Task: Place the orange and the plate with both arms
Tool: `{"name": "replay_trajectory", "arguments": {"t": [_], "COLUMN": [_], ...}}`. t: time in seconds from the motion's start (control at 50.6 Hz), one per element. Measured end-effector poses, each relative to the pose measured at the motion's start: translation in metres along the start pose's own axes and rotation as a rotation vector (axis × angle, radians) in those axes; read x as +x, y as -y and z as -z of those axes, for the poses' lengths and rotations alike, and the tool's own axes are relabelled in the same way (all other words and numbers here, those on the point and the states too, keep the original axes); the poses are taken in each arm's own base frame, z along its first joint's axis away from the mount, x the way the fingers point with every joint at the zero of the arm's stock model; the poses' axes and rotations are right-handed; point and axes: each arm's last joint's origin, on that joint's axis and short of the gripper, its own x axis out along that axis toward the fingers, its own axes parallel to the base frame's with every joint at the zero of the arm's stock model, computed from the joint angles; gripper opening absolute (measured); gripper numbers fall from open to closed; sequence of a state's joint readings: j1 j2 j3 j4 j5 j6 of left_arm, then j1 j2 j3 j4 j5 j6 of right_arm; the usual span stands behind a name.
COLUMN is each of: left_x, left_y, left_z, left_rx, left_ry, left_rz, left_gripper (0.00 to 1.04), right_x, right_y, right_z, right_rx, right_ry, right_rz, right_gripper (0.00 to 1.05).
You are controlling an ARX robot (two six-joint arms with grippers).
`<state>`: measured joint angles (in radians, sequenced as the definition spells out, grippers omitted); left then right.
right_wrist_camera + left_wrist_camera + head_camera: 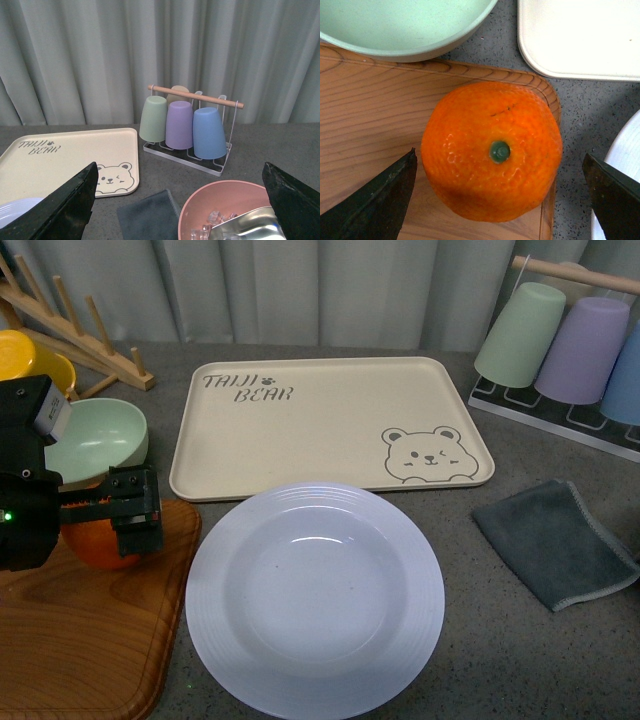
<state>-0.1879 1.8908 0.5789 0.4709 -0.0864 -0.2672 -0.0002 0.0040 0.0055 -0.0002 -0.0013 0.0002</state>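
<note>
The orange (pixel 490 150) sits stem up on the corner of a wooden cutting board (pixel 80 640), left of the plate. My left gripper (pixel 499 165) hangs over it, open, one black finger (pixel 380 200) on each side and neither touching the skin. In the front view the left gripper (pixel 128 525) covers most of the orange (pixel 95 550). The white plate (pixel 315 600) lies empty at the front centre of the table. My right gripper (pixel 180 167) is open and holds nothing; it is out of the front view, and a slice of the plate (pixel 20 207) shows by one finger.
A beige bear tray (pixel 330 420) lies behind the plate. A pale green bowl (pixel 95 440) and a yellow mug (pixel 30 360) stand far left. A grey cloth (pixel 555 540) and a cup rack (pixel 570 345) are at right. A pink bowl (pixel 225 210) with ice sits under the right gripper.
</note>
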Motion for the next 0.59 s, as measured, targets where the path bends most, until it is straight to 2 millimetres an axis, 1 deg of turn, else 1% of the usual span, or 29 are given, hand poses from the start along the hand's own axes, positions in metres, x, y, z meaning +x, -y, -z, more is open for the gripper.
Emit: {"name": "replay_trajectory", "arguments": {"t": [0.198,0.237,0.277,0.316,0.356,0.474,0.593], "left_x": [0.0034,0.0035,0.0037,0.0037,0.0037,0.0037,0.003], "left_y": [-0.0015,-0.0015,-0.0019,-0.002,-0.0019,-0.0021,-0.0023], "left_z": [-0.0025,-0.0026,-0.0028,-0.0028,-0.0028,-0.0028,-0.0036], "left_rx": [-0.008,-0.008,-0.01,-0.013,-0.013,-0.013,-0.015], "left_ry": [-0.003,-0.003,-0.003,-0.003,-0.004,-0.004,-0.002], "left_rz": [0.005,0.005,0.004,0.005,0.007,0.008,0.012], "left_gripper": [0.97,0.93,0.84,0.77,0.73,0.66,0.64], "right_x": [0.0,0.0,0.0,0.0,0.0,0.0,0.0], "right_y": [0.0,0.0,0.0,0.0,0.0,0.0,0.0], "right_z": [0.0,0.0,0.0,0.0,0.0,0.0,0.0], "right_rx": [0.0,0.0,0.0,0.0,0.0,0.0,0.0], "right_ry": [0.0,0.0,0.0,0.0,0.0,0.0,0.0], "right_rz": [0.0,0.0,0.0,0.0,0.0,0.0,0.0], "right_gripper": [0.96,0.96,0.96,0.96,0.96,0.96,0.96]}}
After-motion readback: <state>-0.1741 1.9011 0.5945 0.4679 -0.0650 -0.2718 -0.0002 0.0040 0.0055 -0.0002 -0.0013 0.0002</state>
